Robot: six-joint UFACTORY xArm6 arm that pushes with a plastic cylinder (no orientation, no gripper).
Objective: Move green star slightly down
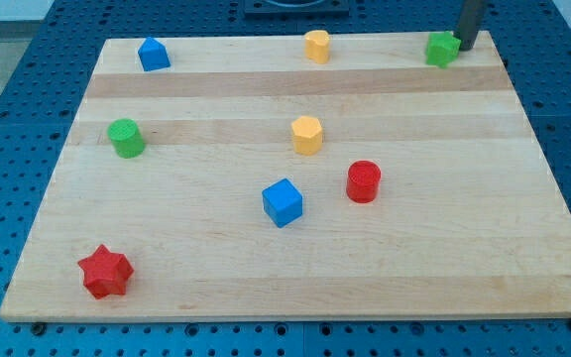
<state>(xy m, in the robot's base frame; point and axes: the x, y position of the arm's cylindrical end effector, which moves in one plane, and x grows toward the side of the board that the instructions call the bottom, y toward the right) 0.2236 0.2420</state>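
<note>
The green star (442, 49) sits at the top right corner of the wooden board (167, 248), close to the top edge. My tip (463, 48) is just to the right of the green star, touching or nearly touching its right side. The dark rod rises from there out of the view's top.
A blue block (153, 54) is at the top left and a yellow block (316, 46) at the top middle. A green cylinder (126, 138) is at the left. A yellow block (306, 135), a red cylinder (363, 181) and a blue cube (283, 202) are mid-board. A red star (105, 272) is at the bottom left.
</note>
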